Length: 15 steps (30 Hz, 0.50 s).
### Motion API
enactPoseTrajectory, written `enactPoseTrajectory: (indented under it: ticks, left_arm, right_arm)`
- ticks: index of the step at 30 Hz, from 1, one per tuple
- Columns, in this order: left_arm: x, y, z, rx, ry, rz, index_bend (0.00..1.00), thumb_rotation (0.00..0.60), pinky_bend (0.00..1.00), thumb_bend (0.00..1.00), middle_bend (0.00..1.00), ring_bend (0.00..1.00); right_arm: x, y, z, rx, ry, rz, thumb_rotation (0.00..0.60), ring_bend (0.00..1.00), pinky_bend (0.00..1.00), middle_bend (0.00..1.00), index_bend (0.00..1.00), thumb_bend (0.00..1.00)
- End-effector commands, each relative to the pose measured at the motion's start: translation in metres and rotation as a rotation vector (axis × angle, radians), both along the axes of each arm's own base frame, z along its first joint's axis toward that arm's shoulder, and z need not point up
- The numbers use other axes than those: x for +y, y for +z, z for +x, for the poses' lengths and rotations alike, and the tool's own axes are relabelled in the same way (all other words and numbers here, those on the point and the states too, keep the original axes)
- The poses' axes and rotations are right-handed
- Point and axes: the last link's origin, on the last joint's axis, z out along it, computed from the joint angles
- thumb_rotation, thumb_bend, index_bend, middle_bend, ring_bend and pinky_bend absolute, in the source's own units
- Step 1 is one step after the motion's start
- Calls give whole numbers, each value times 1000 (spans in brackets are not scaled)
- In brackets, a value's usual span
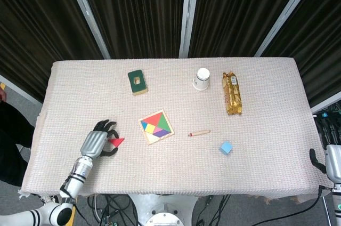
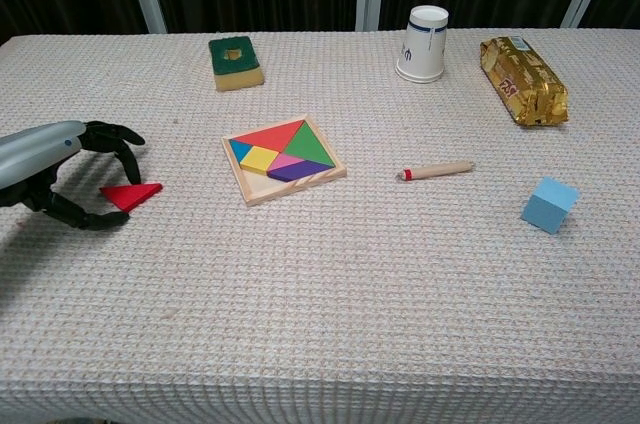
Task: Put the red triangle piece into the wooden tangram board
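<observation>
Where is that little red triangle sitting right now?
The red triangle lies flat on the table's left side, between the left hand's dark fingers, left of the wooden tangram board. The head view shows the same.

No text can be read w/ certainty. A dark blue mark is seen on the white paper cup (image 2: 424, 29), illegible; print on the gold snack pack (image 2: 522, 78) is too small to be made out.

Dark pleated curtains (image 1: 138, 13) hang behind the far edge of the beige woven-cloth tabletop (image 1: 266, 156), split by slanted silver metal poles (image 1: 187, 13); grey floor (image 1: 21, 95) shows left.
</observation>
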Motion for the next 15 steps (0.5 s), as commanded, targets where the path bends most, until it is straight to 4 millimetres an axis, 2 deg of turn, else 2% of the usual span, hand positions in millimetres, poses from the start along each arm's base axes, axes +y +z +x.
enactPoseTrajectory:
  ticks: [1,11,15]
  left_arm:
    - [0,0,0,-4,0,-2,441,600,6,266,106,0]
    - [1,6,9,-26,-25,13,450,600,7,280,107,0]
    - [3,7,21,-31,-75,1,450,600,7,280,107,0]
  right_arm:
    - [0,0,0,-1,-1,1,600,0,0,0,0,365]
    - [0,0,0,-1,-1,-1,600,0,0,0,0,365]
    - [0,1,0,-1,-1,-2,600,0,0,0,0,365]
